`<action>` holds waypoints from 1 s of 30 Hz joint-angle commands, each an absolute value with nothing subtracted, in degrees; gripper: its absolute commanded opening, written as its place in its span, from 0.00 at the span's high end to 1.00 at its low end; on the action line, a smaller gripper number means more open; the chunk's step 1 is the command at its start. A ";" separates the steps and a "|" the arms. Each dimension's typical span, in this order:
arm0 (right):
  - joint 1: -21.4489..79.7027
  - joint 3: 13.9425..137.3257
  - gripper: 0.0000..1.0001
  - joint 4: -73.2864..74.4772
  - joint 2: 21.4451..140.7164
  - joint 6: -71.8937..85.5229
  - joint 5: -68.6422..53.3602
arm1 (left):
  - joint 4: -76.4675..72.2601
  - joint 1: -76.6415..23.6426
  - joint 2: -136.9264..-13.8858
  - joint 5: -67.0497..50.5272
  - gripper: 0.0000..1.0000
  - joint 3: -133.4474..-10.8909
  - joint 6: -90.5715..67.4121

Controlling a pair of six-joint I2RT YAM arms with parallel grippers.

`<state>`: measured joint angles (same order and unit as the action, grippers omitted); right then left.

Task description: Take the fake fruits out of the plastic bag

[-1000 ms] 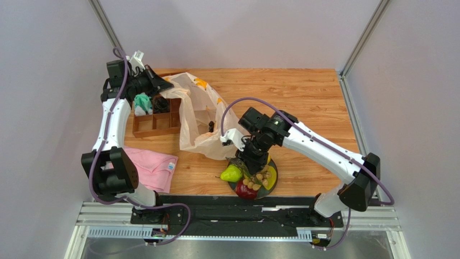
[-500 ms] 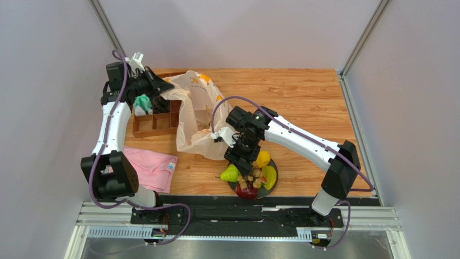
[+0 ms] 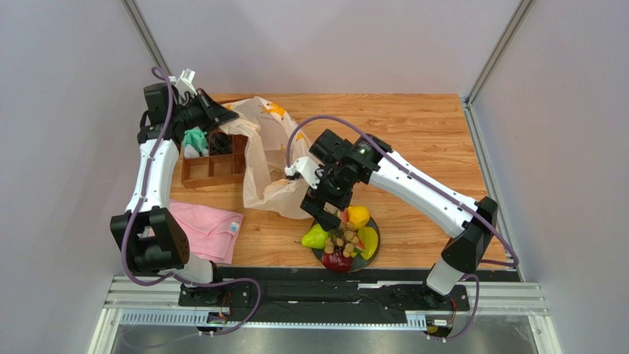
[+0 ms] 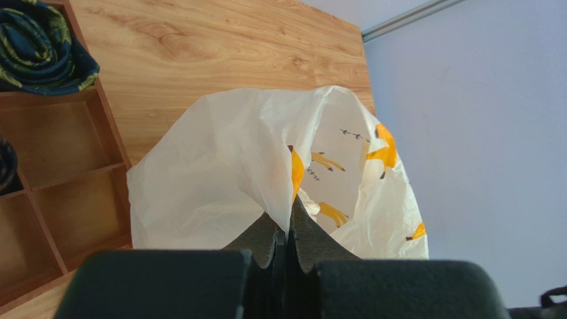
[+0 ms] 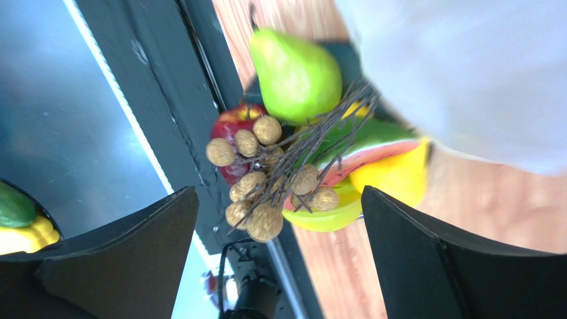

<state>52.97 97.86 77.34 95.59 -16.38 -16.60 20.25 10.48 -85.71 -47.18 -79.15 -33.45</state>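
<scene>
- plastic bag (image 3: 264,158): crinkly, translucent cream film printed with orange bananas, slumped left of centre on the bench (image 3: 413,125), far rim raised toward the far-left corner
- plate (image 3: 371,256) at the near edge, just beside the bag, heaped with glossy fake fruits (image 3: 347,234): green pear (image 3: 315,237), lemon (image 3: 359,216), mango (image 3: 368,242), red apple (image 3: 336,261), brown longan bunch (image 5: 256,179)
- right gripper (image 3: 323,209): released, jaws wide above the heap, holding nothing
- left gripper (image 4: 287,222): clenched on the bag's raised rim
</scene>
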 commanded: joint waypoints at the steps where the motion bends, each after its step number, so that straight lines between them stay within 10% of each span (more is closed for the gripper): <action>1: 53.09 110.29 0.02 78.67 90.44 -20.92 -21.26 | 16.96 10.28 -86.31 -50.45 1.00 -83.67 -34.98; 9: 52.38 108.12 0.00 52.75 84.64 -15.55 4.38 | 17.14 10.11 -85.61 -52.91 1.00 -84.29 -34.80; 20: 50.37 115.21 0.01 45.89 106.93 -14.68 14.57 | 18.37 6.42 -85.51 -55.37 1.00 -86.74 -34.01; 23: 45.91 121.09 0.37 44.56 113.87 -13.63 20.39 | 19.77 5.45 -87.62 -55.02 1.00 -91.12 -32.78; 24: 44.31 126.68 0.80 44.65 115.12 -13.01 19.00 | 19.95 5.36 -88.85 -54.93 1.00 -92.62 -32.87; 25: 42.90 130.04 0.95 44.21 116.18 -12.83 18.72 | 20.04 5.45 -89.29 -54.93 1.00 -94.20 -32.70; 30: 38.50 138.26 1.00 39.48 112.71 -15.72 12.33 | 14.08 5.45 -87.73 -56.33 1.00 -103.79 -33.39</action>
